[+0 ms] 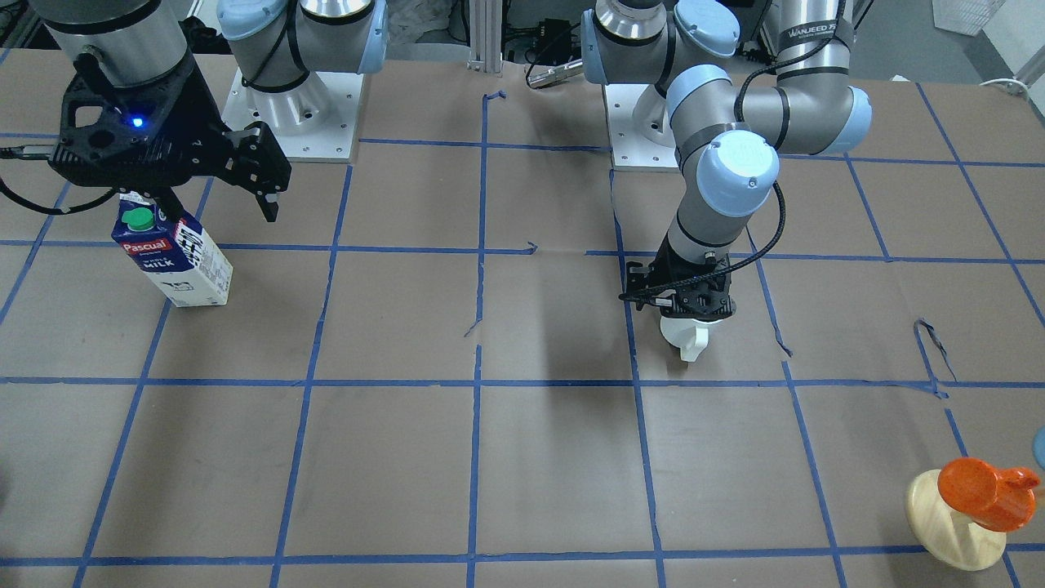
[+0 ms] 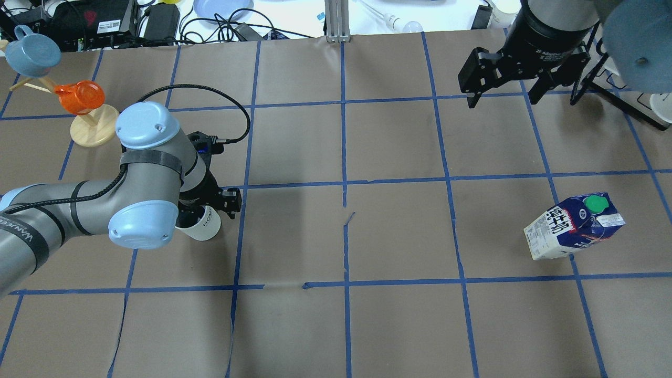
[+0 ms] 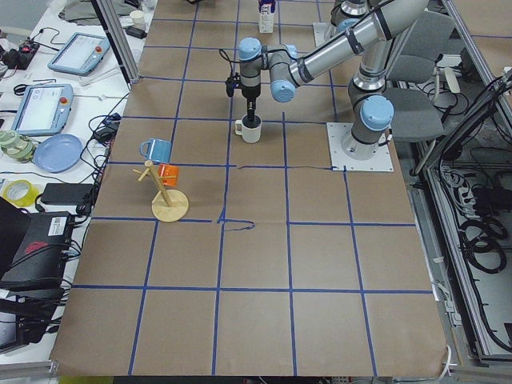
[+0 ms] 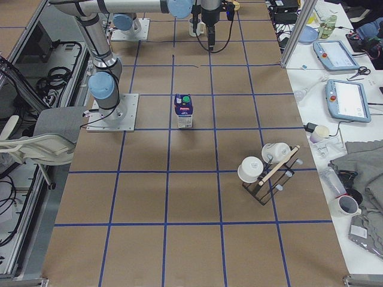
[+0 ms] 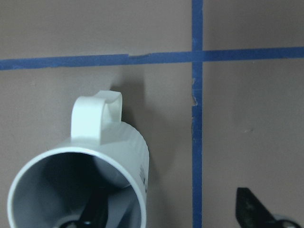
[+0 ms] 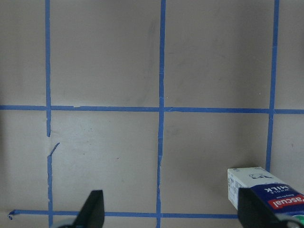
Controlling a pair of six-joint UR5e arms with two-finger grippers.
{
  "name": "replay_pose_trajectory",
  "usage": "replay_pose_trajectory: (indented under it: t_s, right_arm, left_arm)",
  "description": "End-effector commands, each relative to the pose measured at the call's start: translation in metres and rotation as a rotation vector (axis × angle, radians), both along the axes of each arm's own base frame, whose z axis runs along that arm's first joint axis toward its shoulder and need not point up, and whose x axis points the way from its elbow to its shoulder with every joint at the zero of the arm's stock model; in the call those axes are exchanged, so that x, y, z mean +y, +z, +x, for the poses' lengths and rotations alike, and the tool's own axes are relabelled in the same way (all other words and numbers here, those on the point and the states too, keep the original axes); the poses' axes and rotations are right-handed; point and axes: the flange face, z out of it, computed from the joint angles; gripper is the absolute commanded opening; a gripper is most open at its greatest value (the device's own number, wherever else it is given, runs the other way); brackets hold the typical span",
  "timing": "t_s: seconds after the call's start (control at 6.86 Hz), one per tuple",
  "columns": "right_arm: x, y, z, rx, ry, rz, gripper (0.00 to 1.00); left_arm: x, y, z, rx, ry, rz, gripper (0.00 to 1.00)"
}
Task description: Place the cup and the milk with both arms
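Observation:
The white cup (image 2: 206, 226) stands on the table at the robot's left; it also shows in the front view (image 1: 684, 338). My left gripper (image 2: 214, 212) is down on it and open. In the left wrist view one finger (image 5: 95, 213) is inside the cup (image 5: 111, 152) and the other (image 5: 254, 213) is outside, well clear of the wall. The milk (image 2: 575, 226) stands upright on the table at the robot's right (image 1: 175, 257). My right gripper (image 2: 502, 100) hangs open and empty high above the table, apart from the carton (image 6: 266, 190).
An orange cup (image 2: 79, 97) and a blue cup (image 2: 34, 50) hang on a pale wooden stand (image 2: 94, 131) at the far left. A rack with white cups (image 4: 269, 167) stands at the table's far right edge. The arm bases (image 1: 294, 114) are at the near edge.

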Motion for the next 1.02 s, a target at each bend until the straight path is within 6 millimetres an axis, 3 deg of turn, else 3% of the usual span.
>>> replay_pose_trajectory:
  t_s: [0.0, 0.29, 0.44, 0.58, 0.88]
  right_arm:
    - [0.000, 0.000, 0.000, 0.000, 0.000, 0.002, 1.00]
    - [0.001, 0.000, 0.000, 0.000, 0.000, 0.003, 1.00]
    - [0.003, 0.003, 0.000, 0.000, 0.000, -0.001, 1.00]
    - [0.004, 0.000, 0.000, 0.000, 0.000, 0.005, 1.00]
    - [0.006, -0.001, 0.000, 0.000, -0.002, 0.006, 1.00]
  left_arm:
    - [0.002, -0.002, -0.004, 0.000, 0.002, 0.004, 0.15]
    - [-0.006, 0.007, -0.004, -0.003, 0.034, -0.027, 0.12]
    - [-0.016, 0.022, -0.009, 0.000, 0.060, -0.065, 0.12]
    - [-0.028, 0.044, -0.032, 0.010, 0.084, -0.101, 0.12]
    - [-0.031, 0.068, -0.128, 0.038, 0.089, -0.164, 0.12]
